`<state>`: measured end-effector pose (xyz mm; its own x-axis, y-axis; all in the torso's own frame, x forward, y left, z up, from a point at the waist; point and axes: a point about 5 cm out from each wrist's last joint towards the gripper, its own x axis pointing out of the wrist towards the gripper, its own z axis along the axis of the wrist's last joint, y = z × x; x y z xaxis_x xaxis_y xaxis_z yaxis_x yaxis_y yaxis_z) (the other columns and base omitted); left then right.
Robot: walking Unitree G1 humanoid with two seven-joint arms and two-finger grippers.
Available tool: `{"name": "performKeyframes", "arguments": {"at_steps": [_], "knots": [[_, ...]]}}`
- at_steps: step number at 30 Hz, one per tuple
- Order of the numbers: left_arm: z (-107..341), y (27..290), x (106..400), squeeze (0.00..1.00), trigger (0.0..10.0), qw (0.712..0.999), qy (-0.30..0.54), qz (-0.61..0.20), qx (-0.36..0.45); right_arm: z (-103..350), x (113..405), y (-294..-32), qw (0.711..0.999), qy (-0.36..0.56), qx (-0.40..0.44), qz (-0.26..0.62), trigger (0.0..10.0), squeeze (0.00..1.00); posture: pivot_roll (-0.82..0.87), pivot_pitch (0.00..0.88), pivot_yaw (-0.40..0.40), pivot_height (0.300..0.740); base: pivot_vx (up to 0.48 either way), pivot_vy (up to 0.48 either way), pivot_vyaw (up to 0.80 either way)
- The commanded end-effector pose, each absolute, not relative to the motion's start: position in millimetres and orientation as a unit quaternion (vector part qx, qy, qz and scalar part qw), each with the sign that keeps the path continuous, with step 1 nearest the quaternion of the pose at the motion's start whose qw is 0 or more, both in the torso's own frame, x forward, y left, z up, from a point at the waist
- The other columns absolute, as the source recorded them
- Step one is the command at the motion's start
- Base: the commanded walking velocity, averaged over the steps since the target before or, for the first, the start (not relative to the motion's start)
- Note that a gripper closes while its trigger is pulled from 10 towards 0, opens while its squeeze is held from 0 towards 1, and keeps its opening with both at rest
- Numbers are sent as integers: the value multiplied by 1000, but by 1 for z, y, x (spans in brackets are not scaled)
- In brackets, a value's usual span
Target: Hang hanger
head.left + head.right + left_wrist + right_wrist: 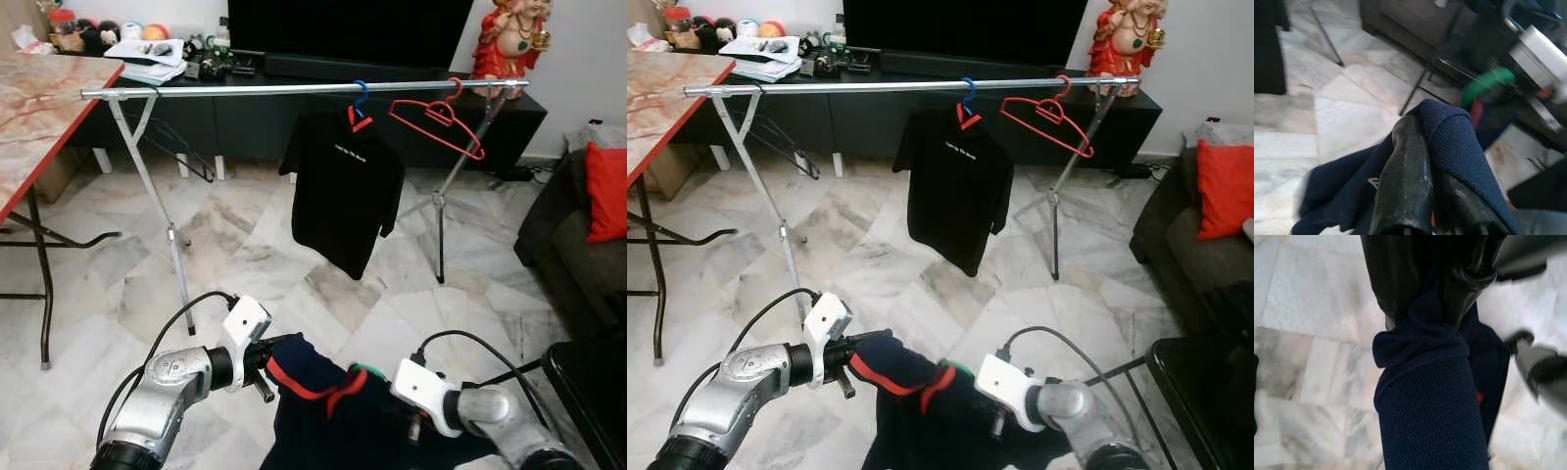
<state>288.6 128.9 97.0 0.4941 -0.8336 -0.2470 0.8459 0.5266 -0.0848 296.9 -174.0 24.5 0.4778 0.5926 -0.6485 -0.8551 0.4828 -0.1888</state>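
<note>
Left eye view: both grippers, left gripper (279, 345) and right gripper (1422, 316), pinch a navy shirt (333, 411) low over the marble floor (245, 255), while a black shirt (343, 186) with unreadable white lettering and a red hanger (436, 119) hang on the silver rail (245, 89).

navy shirt (1425, 396) pinched in right gripper (1425, 316)

We see a red-edged marble-top table (39, 108), a black low TV cabinet (294, 113), and a red cushion (607, 191).
</note>
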Motion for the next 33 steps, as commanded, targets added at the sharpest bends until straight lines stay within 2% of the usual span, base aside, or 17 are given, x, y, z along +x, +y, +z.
{"name": "performKeyframes", "arguments": {"at_steps": [1, 2, 4, 8, 9, 10, 19, 28, 33], "knots": [[99, 123, 282, 0, 4118, 847, 132, -515, 22, 33, 305, -176, 844, 241, -236, 418, 0, 0, 36, 96, -91, 740, 0, 0, 0], [99, 122, 279, 0, 9961, 840, 137, -524, 23, 35, 307, -174, 850, 234, -228, 413, 0, 0, 36, 97, -91, 740, 0, 0, 0], [96, 120, 271, 0, 10000, 822, 151, -548, 22, 40, 314, -169, 869, 217, -205, 395, 0, 0, 39, 97, -92, 740, 0, 0, 0], [95, 119, 266, 0, 10000, 813, 160, -560, 23, 42, 317, -166, 875, 208, -211, 384, 0, 0, 39, 97, -91, 740, 0, 0, 0], [95, 118, 263, 243, 10000, 808, 165, -566, 16, 43, 319, -165, 883, 204, -205, 369, 0, 0, 42, 96, -92, 740, 0, 0, 0], [96, 117, 260, 1000, 10000, 800, 168, -575, 13, 43, 321, -163, 889, 202, -193, 362, 0, 0, 42, 96, -92, 740, 0, 0, 0], [98, 117, 256, 1000, 10000, 793, 178, -583, 19, 45, 323, -153, 894, 185, -187, 362, 0, 0, 46, 96, -93, 740, 0, 0, 0], [95, 120, 248, 1000, 10000, 776, 204, -595, 42, 50, 330, -154, 909, 171, -191, 329, 0, 0, 50, 97, -95, 740, 0, 0, 0], [81, 128, 257, 1000, 10000, 794, 235, -550, 106, 54, 333, -152, 923, 167, -152, 311, 0, 0, 51, 97, -95, 740, 0, 0, 0]]}}
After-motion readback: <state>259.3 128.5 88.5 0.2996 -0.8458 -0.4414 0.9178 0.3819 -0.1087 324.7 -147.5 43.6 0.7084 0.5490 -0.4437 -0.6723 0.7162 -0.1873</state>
